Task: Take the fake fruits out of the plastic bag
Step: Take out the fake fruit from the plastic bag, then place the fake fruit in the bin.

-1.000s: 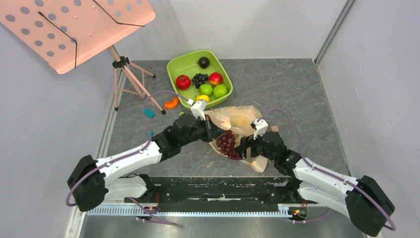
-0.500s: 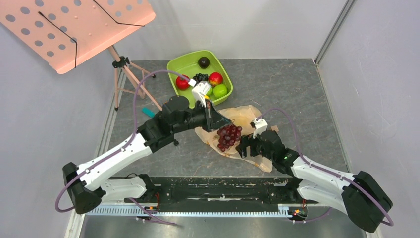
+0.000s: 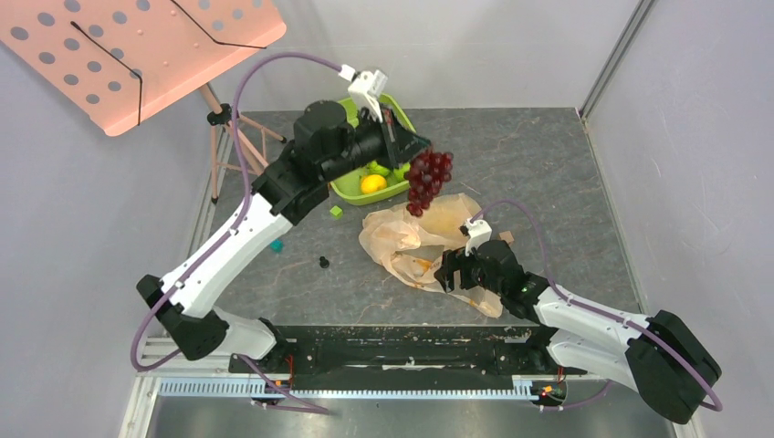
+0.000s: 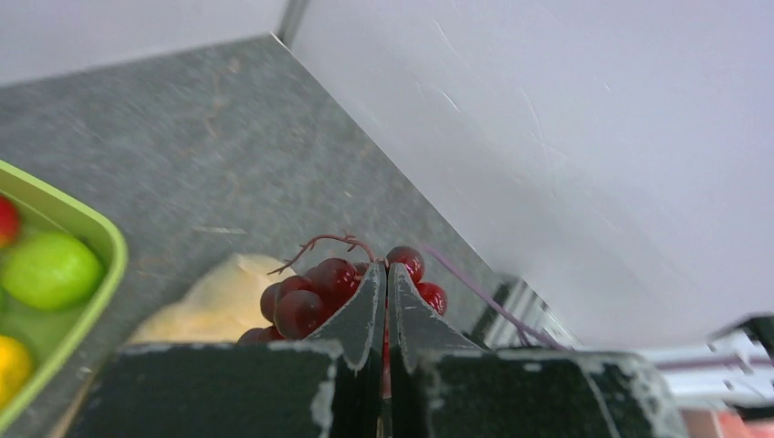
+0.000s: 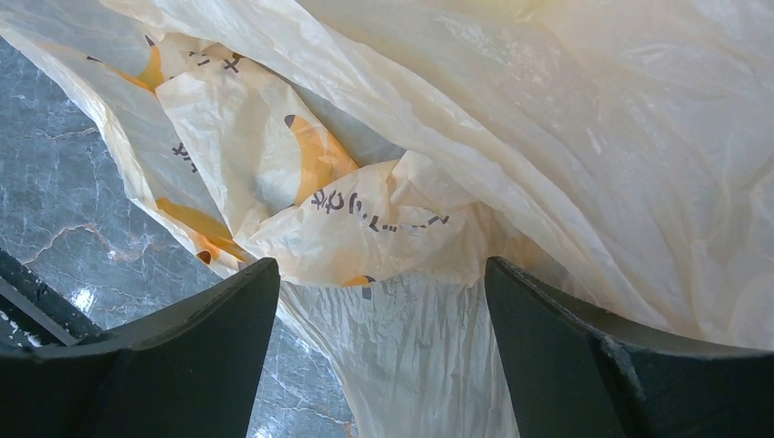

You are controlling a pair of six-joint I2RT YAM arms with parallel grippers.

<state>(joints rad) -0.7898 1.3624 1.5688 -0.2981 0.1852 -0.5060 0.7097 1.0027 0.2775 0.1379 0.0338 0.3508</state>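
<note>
Up in the air, the left gripper (image 3: 408, 146) has its jaws clenched on the stem end of the dark red-purple grape bunch (image 3: 427, 178), which hangs free below the fingers, clear of the plastic bag (image 3: 411, 242) and just beside the right edge of the green tub (image 3: 402, 120); the left wrist view shows the two fingertips pressed together at the left gripper (image 4: 385, 269) with the grape bunch (image 4: 310, 292) and its thin brown stem right behind them. Down on the grey table (image 3: 548, 173), the bag lies crumpled and mostly flat, between the tub and the right arm. The right gripper (image 3: 449, 274) sits low at the bag's near edge, jaws released and spread wide; from its own wrist camera the right gripper (image 5: 381, 283) straddles a puckered fold of the printed film (image 5: 365, 210) without pinching it. A yellow fruit (image 3: 371, 182) rests in the tub, and a pink music stand (image 3: 137, 46) stands at far left
</note>
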